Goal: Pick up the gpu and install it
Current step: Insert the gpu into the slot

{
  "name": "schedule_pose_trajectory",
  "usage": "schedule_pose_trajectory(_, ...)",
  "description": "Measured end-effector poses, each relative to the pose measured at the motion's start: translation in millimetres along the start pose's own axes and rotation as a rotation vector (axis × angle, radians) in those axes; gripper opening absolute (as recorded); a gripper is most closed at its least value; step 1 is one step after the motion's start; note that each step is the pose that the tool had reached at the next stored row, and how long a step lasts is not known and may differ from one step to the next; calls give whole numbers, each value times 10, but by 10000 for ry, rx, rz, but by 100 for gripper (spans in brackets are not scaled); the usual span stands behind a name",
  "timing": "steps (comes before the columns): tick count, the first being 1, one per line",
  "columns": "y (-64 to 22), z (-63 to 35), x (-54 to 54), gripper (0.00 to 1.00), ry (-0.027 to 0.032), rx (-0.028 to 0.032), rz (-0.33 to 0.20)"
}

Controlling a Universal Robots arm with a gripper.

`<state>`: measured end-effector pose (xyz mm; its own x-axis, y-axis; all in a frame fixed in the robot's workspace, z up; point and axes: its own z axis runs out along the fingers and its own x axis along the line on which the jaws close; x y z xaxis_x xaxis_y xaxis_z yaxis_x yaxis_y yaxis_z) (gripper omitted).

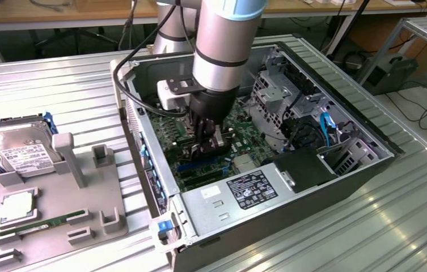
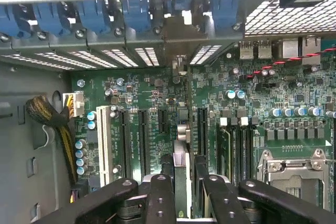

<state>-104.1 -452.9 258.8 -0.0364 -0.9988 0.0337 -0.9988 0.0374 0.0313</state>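
The gpu [image 2: 181,127] shows edge-on as a thin dark card running between the two black fingers [image 2: 159,195] of my gripper [image 2: 181,179], which is shut on it. The card stands upright over the green motherboard [image 2: 157,98], in line with a long black slot [image 2: 201,129], its far end reaching the slotted rear wall [image 2: 121,56] of the case. In the exterior view the gripper [image 1: 207,144] is down inside the open computer case [image 1: 364,170], with the gpu [image 1: 200,153] low over the board. Whether the card's edge sits in the slot is hidden.
Left of the case in the exterior view, a grey holder [image 1: 54,192] carries a silver hard drive [image 1: 20,150], a processor [image 1: 16,207] and a green memory stick [image 1: 39,224]. The power supply [image 1: 251,187] and drive cages [image 1: 281,96] crowd the case. A processor socket [image 2: 294,169] lies beside the slots.
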Motion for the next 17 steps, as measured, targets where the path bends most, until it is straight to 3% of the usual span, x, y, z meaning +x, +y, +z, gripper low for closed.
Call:
schedule_pose_trajectory(2, 8, 22, -1, 26, 32, -11, 380)
schedule_pose_trajectory(14, 8, 29, -1, 26, 32, -11, 380)
schedule_pose_trajectory(17, 9, -10, -1, 26, 19, -3, 381)
